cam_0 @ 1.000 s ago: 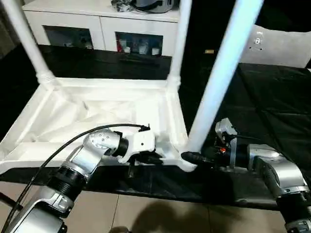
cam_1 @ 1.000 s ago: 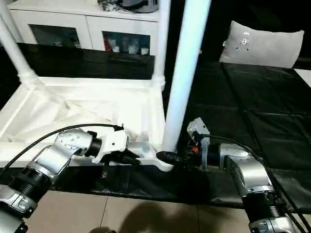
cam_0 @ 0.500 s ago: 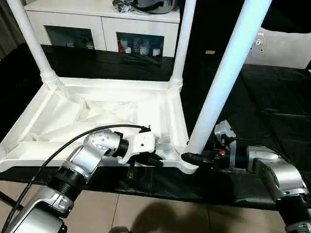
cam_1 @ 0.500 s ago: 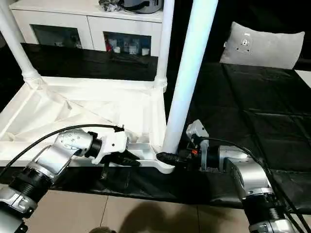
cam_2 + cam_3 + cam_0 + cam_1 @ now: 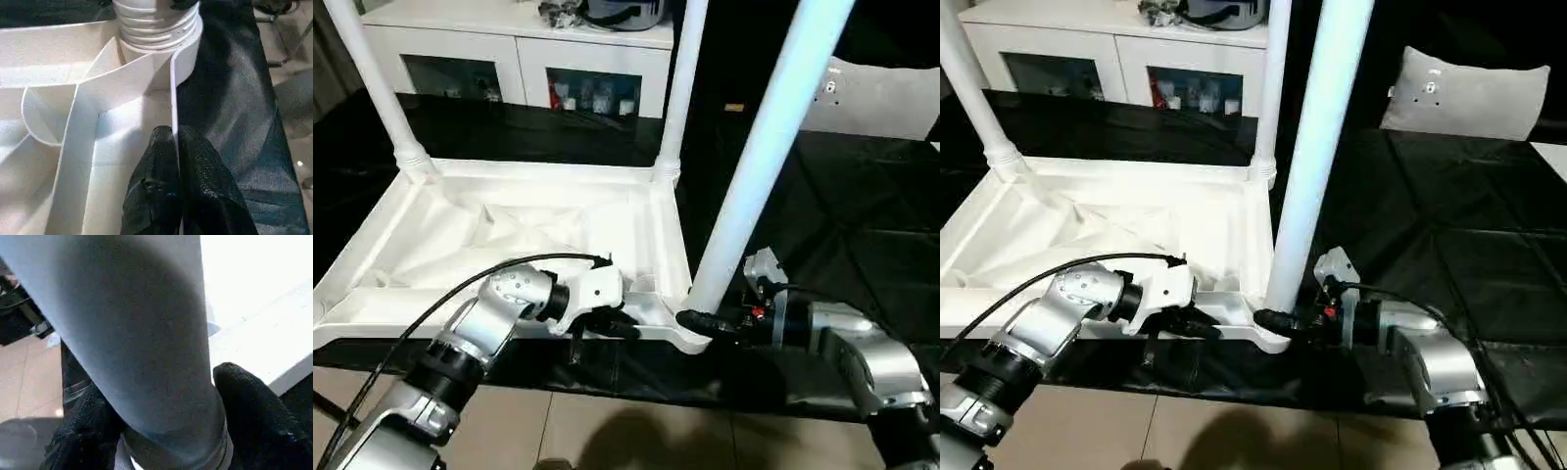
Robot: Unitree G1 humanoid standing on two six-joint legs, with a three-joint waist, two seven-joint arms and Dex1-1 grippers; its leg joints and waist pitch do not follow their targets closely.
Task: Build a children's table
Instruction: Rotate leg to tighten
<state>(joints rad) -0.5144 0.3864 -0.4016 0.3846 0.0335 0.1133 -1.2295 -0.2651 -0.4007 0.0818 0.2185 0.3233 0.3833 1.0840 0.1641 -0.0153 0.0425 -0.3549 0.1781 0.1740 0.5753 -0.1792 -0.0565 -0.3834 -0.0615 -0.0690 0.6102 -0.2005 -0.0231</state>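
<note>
- Left claw (image 5: 168, 191) with both black fingers pressed together, pinching the thin upright rim wall along the near edge of the table top (image 5: 509, 235), lower centre of the left eye view.
- Right claw (image 5: 697, 321) at lower centre right, black fingers (image 5: 254, 416) set one on each side of the near right leg (image 5: 759, 162) right at its base, clamped on that leg.
- Table top lying upside down on the black-covered work table, ribbed underside up, spread over the left and centre of the frame, its near edge running roughly left to right.
- Near right leg seated in the corner socket (image 5: 693, 333) at lower centre, long axis nearly upright, leaning toward the upper right and running off the top edge.
- Far right leg (image 5: 680, 83) rising from the top's back right corner at upper centre, close to vertical.
- Far left leg (image 5: 374, 83) rising from the back left corner, slanting toward the upper left corner of the frame.
- White cabinet (image 5: 519, 59) with glass doors across the upper left, behind the table top.
- Pale grey cushion (image 5: 1464, 93) at upper right, on the black covering, well apart from the table.
</note>
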